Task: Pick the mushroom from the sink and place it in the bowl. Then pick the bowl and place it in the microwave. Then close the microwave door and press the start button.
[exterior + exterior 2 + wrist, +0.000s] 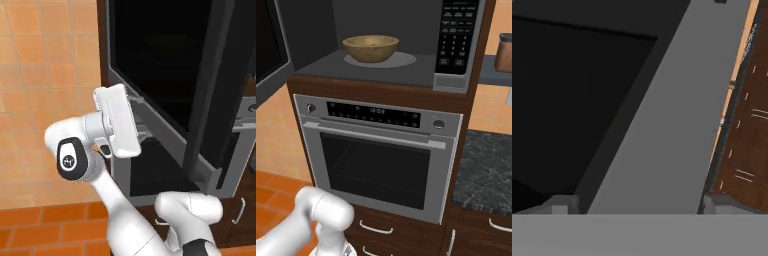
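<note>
The microwave (pixel 381 30) stands open, and the tan bowl (pixel 370 48) sits on the turntable plate inside it. The mushroom and the sink are out of view. The microwave door (pixel 150 55) is swung out to the left, a dark glass panel in a grey frame. My gripper (pixel 142 117) is at the door's lower left part, fingers pointing at the panel. In the hand view the gripper (pixel 637 205) is open, its tips wide apart and very close to the door's grey frame (pixel 672 125), with nothing between them.
The microwave's control panel (pixel 458 35) is on the right of the cavity. Below is a steel oven (pixel 378 165) with a bar handle. A dark stone counter (pixel 488 170) lies to the right, and drawers (pixel 376 227) sit under the oven. The floor is orange tile (pixel 40 225).
</note>
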